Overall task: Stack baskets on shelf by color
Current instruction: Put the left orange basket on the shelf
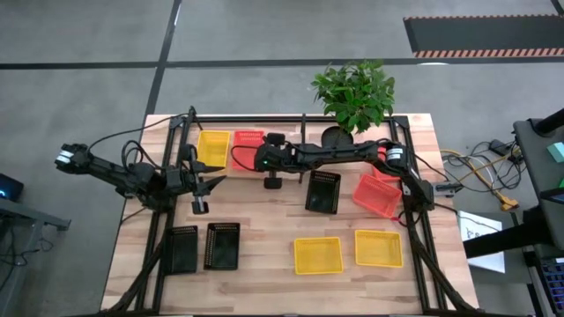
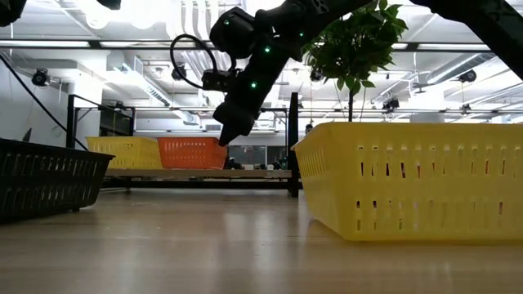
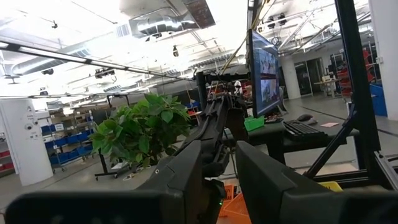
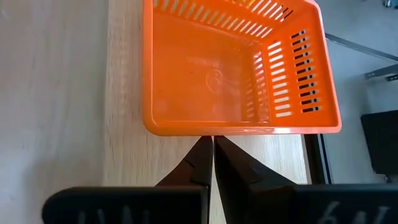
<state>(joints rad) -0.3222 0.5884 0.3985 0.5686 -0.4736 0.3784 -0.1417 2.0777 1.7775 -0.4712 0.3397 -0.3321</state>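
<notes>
A red-orange basket [image 1: 249, 138] [image 4: 236, 68] and a yellow basket [image 1: 213, 147] sit side by side on the pale shelf [image 2: 196, 173], resting on their bases. My right gripper [image 1: 257, 151] [image 4: 212, 142] [image 2: 225, 137] points down, shut, with its tips at the red-orange basket's rim. My left gripper [image 1: 207, 192] [image 3: 219, 168] hovers open, level, over the table's left part, and holds nothing. On the tabletop lie three black baskets [image 1: 323, 191] [image 1: 183, 248] [image 1: 222, 245], two yellow ones [image 1: 317, 255] [image 1: 379, 248] and two red ones [image 1: 379, 194]. My right gripper comes from above, pointing down. Its shut fingertips [image 4: 205, 149] stand at the outer edge of the red-orange basket's long-side rim [image 4: 211, 129]. I cannot tell whether they touch it. The basket rests flat on the shelf board.
A potted plant [image 1: 352, 92] stands at the table's far edge, right of the shelf baskets. Black shelf rods [image 1: 181, 132] frame the table's sides. The right arm [image 1: 352, 154] stretches over the black and red baskets. Bare wood [image 1: 264, 220] lies mid-table.
</notes>
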